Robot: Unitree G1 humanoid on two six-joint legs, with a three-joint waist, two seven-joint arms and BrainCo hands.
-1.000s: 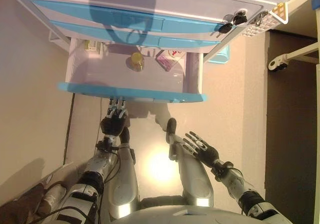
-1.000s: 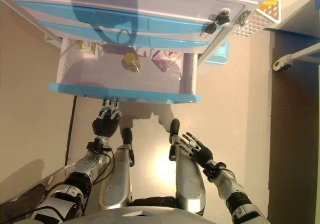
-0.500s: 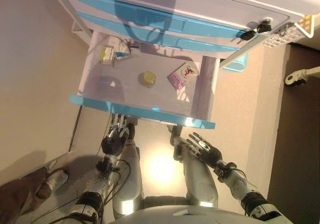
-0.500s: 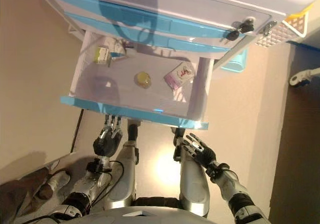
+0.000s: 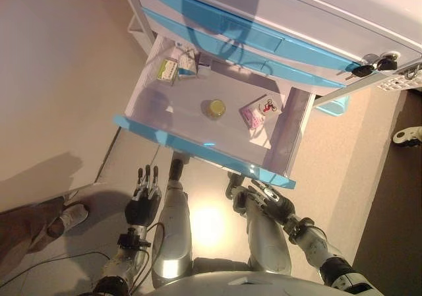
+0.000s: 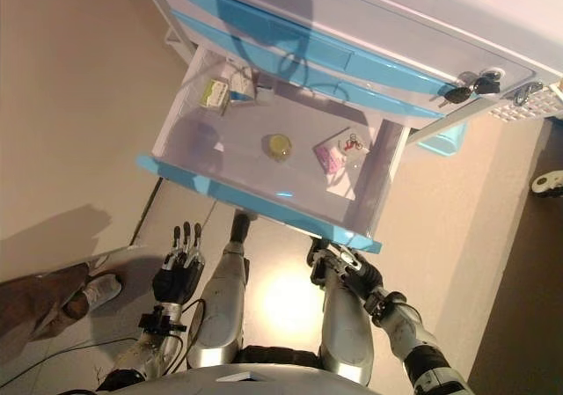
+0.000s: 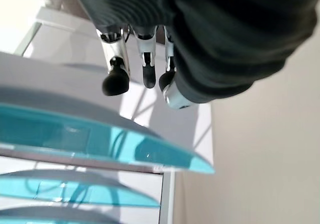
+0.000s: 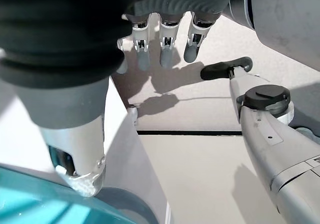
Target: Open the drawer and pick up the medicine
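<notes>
The bottom drawer with its blue front stands pulled out of the white cabinet. In it lie a small yellow-capped bottle, a pink packet and, in the far left corner, a green-and-yellow box. My left hand is open with straight fingers, below the drawer front and apart from it. My right hand hangs just under the drawer's right front corner with relaxed fingers and holds nothing. In the left wrist view the fingers point at the drawer's blue edge.
Two closed blue drawers sit above the open one. Keys hang in the cabinet's lock at the right. A person's shoe stands on the floor at the lower left. A caster wheel shows at the right edge.
The drawer has been pulled further out, so more of its inside shows. My left hand has dropped away from the drawer front, and my right hand has come closer to its right corner.
</notes>
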